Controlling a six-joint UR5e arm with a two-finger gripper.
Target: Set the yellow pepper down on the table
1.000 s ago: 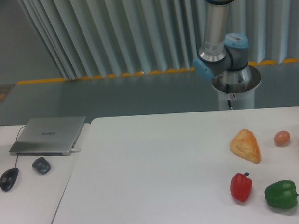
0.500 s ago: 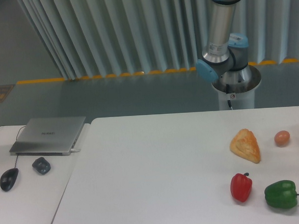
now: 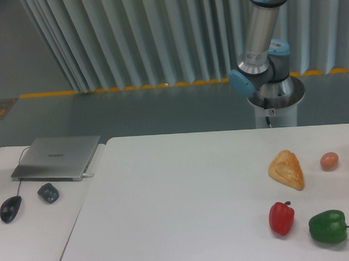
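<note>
The yellow pepper does not show in the camera view. The large white table (image 3: 182, 199) fills the lower right of the view. Only the arm's base and lower links (image 3: 262, 58) show behind the table's far edge, rising out of the top of the frame. The gripper is out of view.
On the table's right side lie an orange-tan bread-like wedge (image 3: 287, 169), a small brownish egg (image 3: 329, 160), a red pepper (image 3: 281, 218) and a green pepper (image 3: 327, 226). On the adjoining desk at left are a closed laptop (image 3: 58, 157), a dark mouse (image 3: 11, 208) and a small dark object (image 3: 48, 193).
The arm's upright link has shifted slightly to the right and the gripper has moved down a little. The things on the table have not moved.
</note>
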